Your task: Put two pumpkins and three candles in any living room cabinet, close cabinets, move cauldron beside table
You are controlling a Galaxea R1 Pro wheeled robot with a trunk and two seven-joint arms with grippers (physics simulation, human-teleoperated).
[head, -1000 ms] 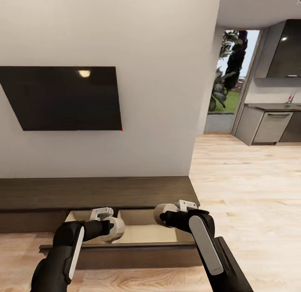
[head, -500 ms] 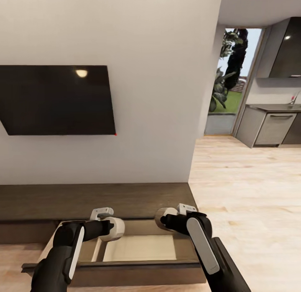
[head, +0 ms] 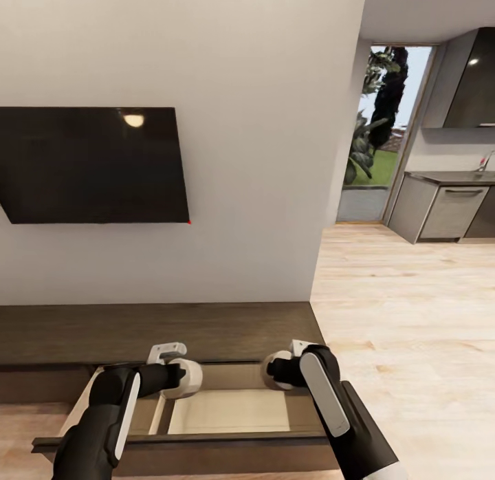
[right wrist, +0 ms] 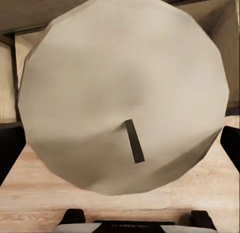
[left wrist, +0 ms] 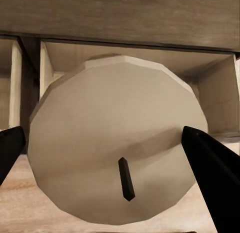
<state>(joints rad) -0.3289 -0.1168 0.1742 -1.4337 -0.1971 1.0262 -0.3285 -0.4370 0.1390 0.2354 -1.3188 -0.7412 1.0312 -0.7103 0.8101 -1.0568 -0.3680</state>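
Jaws: left gripper and right gripper each clamped on a candle.
Candles: above the open cabinet drawer.
Wrist views: wicks visible.
Change: right arm drawn back slightly.

The big black TV on the wall is cut off at the left edge, so we can't see all of it. The long brown cabinet runs off that side too. Our two arms cover part of the open drawer. In the left wrist view a candle hides most of the drawer behind it. In the right wrist view another candle does the same
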